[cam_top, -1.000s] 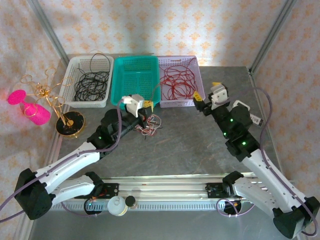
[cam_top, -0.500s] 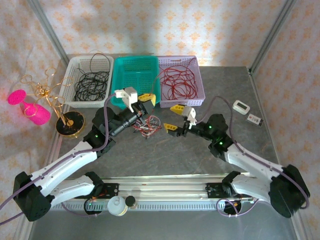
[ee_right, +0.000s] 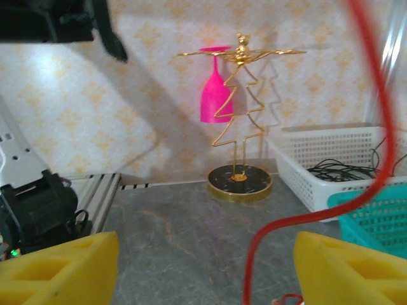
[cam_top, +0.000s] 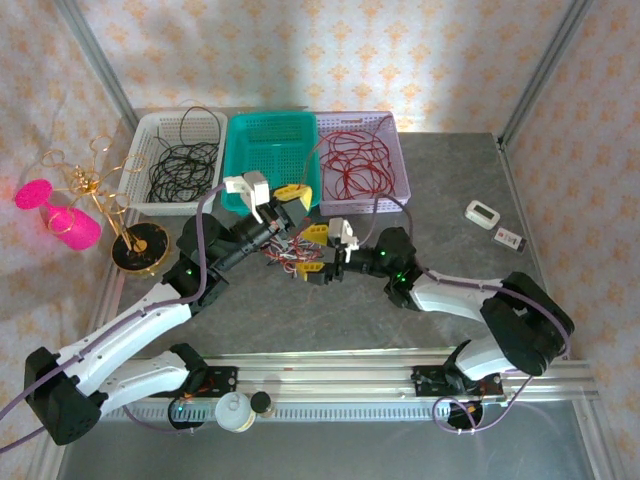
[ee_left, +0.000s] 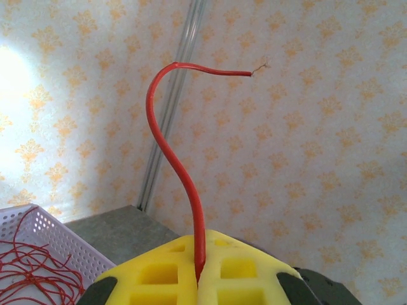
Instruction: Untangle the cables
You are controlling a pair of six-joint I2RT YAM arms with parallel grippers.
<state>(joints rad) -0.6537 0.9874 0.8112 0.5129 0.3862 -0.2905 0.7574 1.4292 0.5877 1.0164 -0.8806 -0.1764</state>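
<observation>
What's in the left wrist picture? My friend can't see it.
A red cable stands up, pinched between the shut yellow fingers of the left gripper, curling to a bare tip. Lower left, a lilac basket holds more red cables.

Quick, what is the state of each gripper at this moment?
Left gripper: closed, holding a red cable.
Right gripper: open, holding nothing.

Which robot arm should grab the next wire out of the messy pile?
Right, probably. The right gripper is open beside the tangle of wires. The left gripper is shut on a red wire, so it looks busy.
</observation>
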